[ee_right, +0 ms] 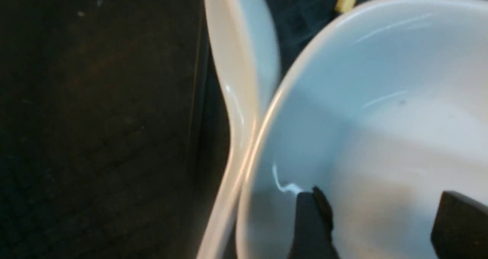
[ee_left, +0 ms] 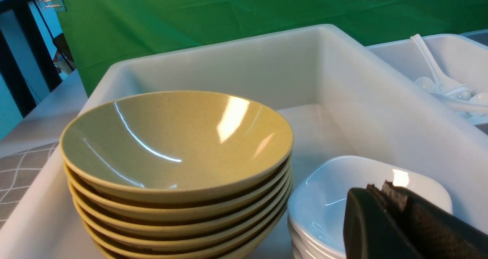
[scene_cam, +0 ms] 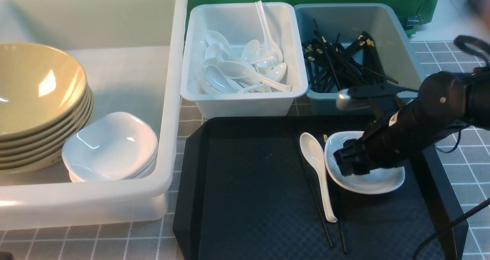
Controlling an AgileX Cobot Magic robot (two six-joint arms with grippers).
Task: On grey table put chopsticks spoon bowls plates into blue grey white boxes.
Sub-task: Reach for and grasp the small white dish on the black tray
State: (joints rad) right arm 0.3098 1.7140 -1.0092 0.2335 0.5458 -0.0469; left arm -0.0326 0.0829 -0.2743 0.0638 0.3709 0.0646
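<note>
Right pincer (scene_cam: 347, 163) apart inside plate (scene_cam: 379, 181), arm (scene_cam: 421, 126) hiding its 1 o'clock rim, spoon (scene_cam: 316, 157) at plate's 9 o'clock, left pincer (ee_left: 381, 187) together, partly cut off

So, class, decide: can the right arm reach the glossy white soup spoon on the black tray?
Probably yes: the right gripper is open over the small white dish right beside the spoon, with nothing over it.

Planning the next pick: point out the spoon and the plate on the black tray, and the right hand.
spoon (scene_cam: 312, 149), front view, on its scoop.
plate (scene_cam: 383, 183), front view, on its bare near floor.
right hand (scene_cam: 350, 164), front view, midway between its fingertips.
</note>
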